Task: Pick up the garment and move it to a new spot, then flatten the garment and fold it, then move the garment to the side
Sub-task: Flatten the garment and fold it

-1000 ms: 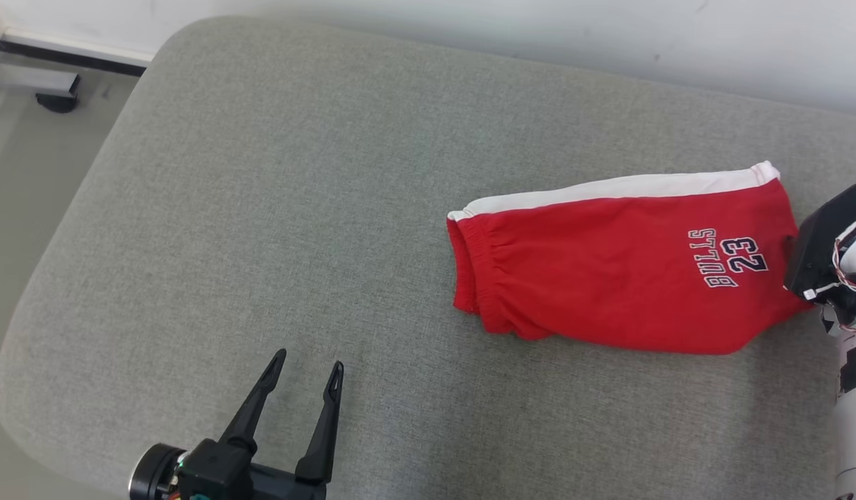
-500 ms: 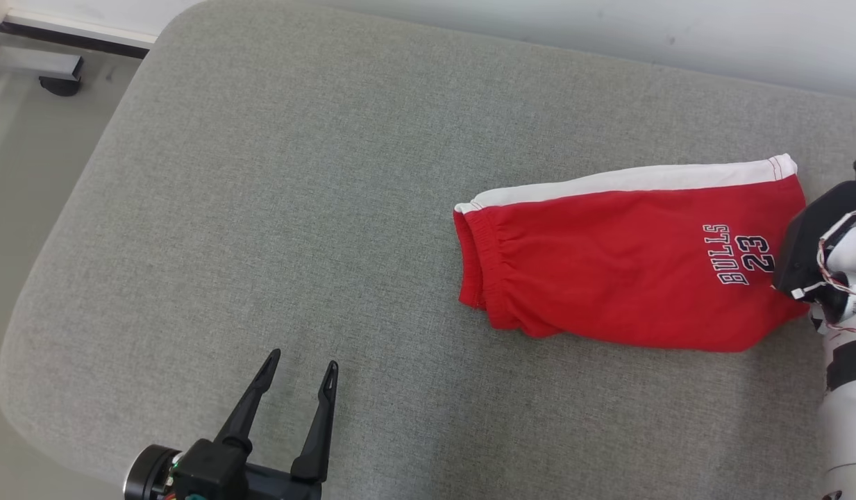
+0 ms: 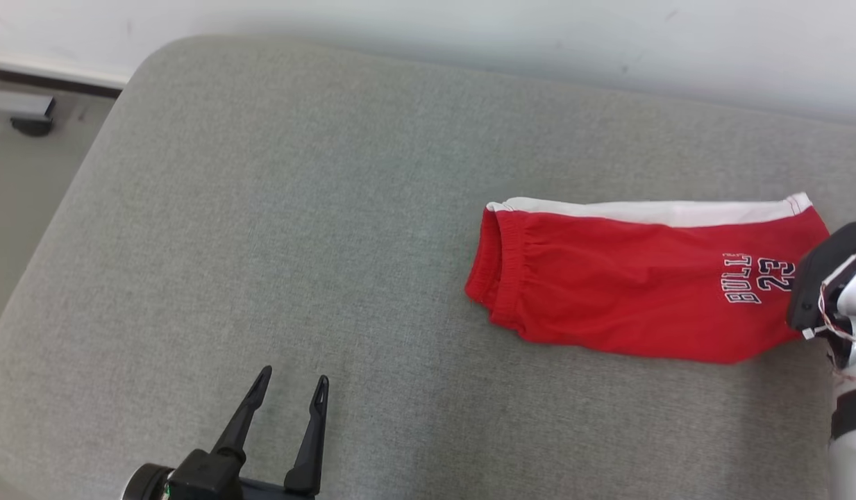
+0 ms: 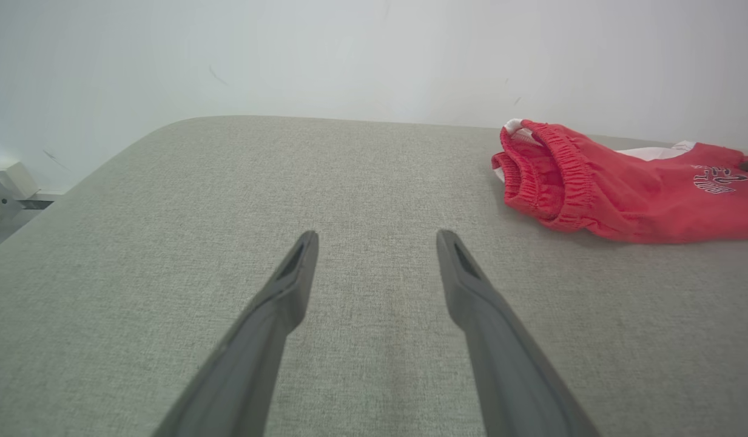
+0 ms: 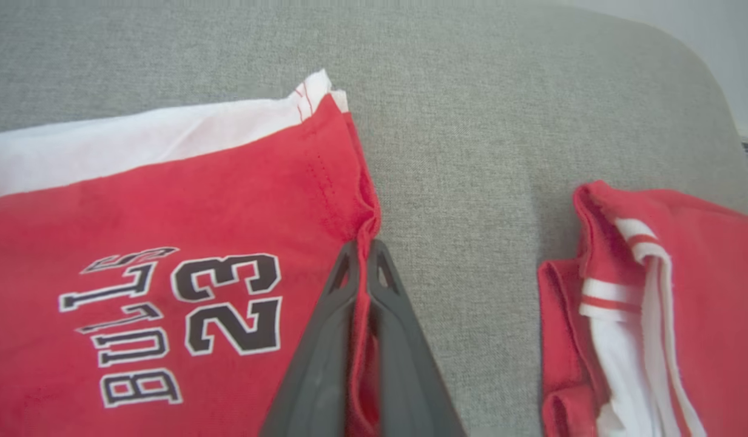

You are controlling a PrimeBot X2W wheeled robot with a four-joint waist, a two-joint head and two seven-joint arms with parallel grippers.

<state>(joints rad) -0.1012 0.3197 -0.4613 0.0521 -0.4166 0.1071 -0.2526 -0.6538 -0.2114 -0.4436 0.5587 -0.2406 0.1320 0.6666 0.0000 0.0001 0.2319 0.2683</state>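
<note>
Grey fabric cushion (image 3: pixel 261 229), rounded at its left corners, runs from the near edge of the head view to a pale wall (image 3: pixel 469 35) at the far side. A strip of floor (image 3: pixel 18 180) lies beyond its left edge.

Red shorts (image 3: pixel 629 292) lie folded and flat on the right half of the cushion, about midway between near and far. The gathered waistband (image 3: pixel 504 271) points left. A white side stripe (image 3: pixel 650 212) runs along the far edge, and the print "BULLS 23" (image 5: pixel 173 315) sits near the right end.

A second red garment (image 5: pixel 683 291) with white and striped trim lies to the right of the shorts in the right wrist view. Bare cushion separates the two.

Right arm (image 3: pixel 827 292), dark at the wrist and pale below, stands at the right end of the shorts. Right gripper (image 5: pixel 364 247) has its two fingers pressed together on the hem at that end, with a ridge of red cloth pinched between them.

Left gripper (image 3: pixel 292 376) hangs over bare cushion at the near left, well apart from the shorts. Its fingers (image 4: pixel 289 285) are spread wide, with nothing between them.
</note>
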